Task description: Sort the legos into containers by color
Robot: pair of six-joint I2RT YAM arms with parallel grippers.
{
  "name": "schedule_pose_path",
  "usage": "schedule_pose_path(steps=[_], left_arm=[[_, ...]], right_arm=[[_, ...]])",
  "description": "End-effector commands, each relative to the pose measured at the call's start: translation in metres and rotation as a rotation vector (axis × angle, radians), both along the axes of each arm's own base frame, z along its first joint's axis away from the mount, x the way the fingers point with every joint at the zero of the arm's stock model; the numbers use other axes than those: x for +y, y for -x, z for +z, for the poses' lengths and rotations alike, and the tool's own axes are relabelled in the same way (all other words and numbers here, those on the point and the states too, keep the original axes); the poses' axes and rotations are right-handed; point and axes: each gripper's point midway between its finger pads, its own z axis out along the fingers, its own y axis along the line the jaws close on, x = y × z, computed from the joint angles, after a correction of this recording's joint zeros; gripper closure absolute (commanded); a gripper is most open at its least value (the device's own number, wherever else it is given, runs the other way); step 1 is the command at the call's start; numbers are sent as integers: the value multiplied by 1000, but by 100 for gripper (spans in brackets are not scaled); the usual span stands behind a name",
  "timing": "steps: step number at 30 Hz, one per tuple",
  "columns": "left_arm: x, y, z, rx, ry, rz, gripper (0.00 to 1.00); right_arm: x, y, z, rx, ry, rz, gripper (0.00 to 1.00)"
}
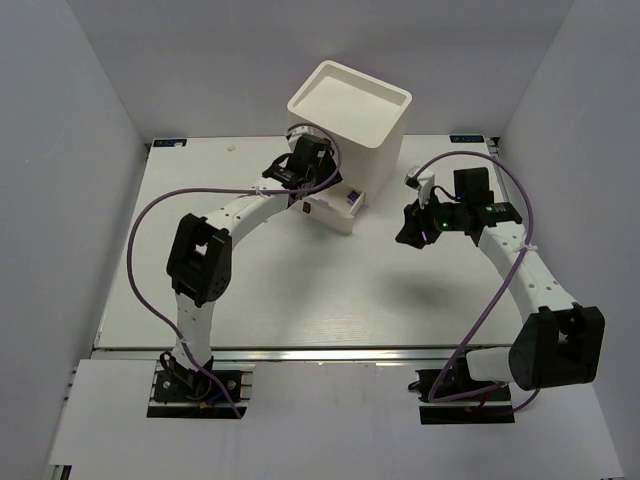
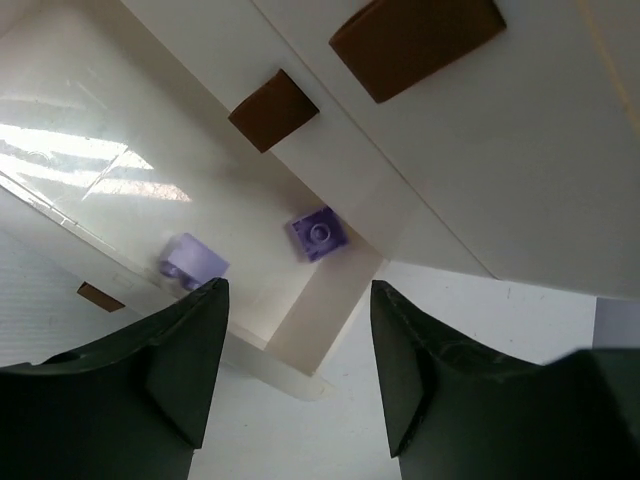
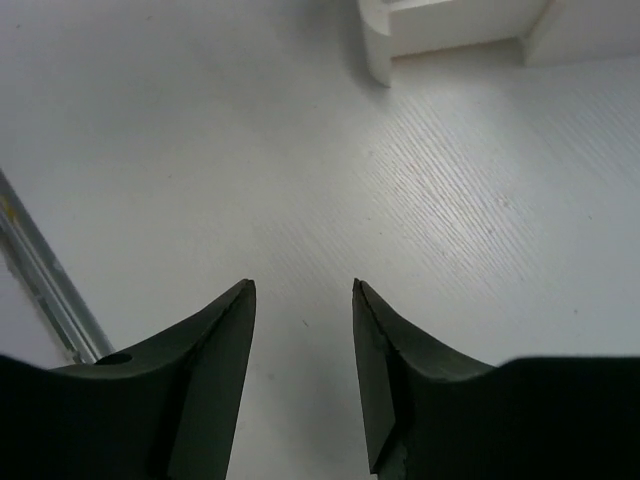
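The left gripper is spread wide and holds nothing. Its two dark fingers frame the bottom of the left wrist view. It hangs tilted over a pulled-out drawer of the white cabinet, most likely because the drawer can only be reached from above.

Just beyond the fingertips, inside the drawer, lie two pale lavender legos. One lavender lego sits almost straight ahead of the gap between the fingers, near the drawer's corner, with a stud facing up. The other lavender lego lies just past the tip of the finger on the left of that view and is tipped on its side. Neither touches the gripper. We judge that this drawer is the one collecting lavender.

Farther out from the gripper, above the open drawer, are two shut drawer fronts. Each carries a dark red-brown pull.

The right gripper is also spread and empty. It points down at the bare white table. Ahead of its fingertips, at the far edge of its view, is a corner of the open drawer. In the overhead view this gripper hovers beside the cabinet, apart from the left gripper. We think it stands off there to leave the left arm room.

We see no dark green or lime legos in any view, so we cannot say where they are.
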Motion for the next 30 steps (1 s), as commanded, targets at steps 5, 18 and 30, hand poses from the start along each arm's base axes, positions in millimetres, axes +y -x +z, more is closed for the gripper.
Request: schedule_pose_path(steps=[5,18,30], left_arm=[[2,3,78,-131,137,-58,85],[83,176,50,-139,168,-227,73],[134,230,31,-141,228,-64,42]], right_arm=[[37,40,7,-216,-85,471,93],[125,-41,-41,-294,247,374,100],[164,-129,-94,-399,616,16,100]])
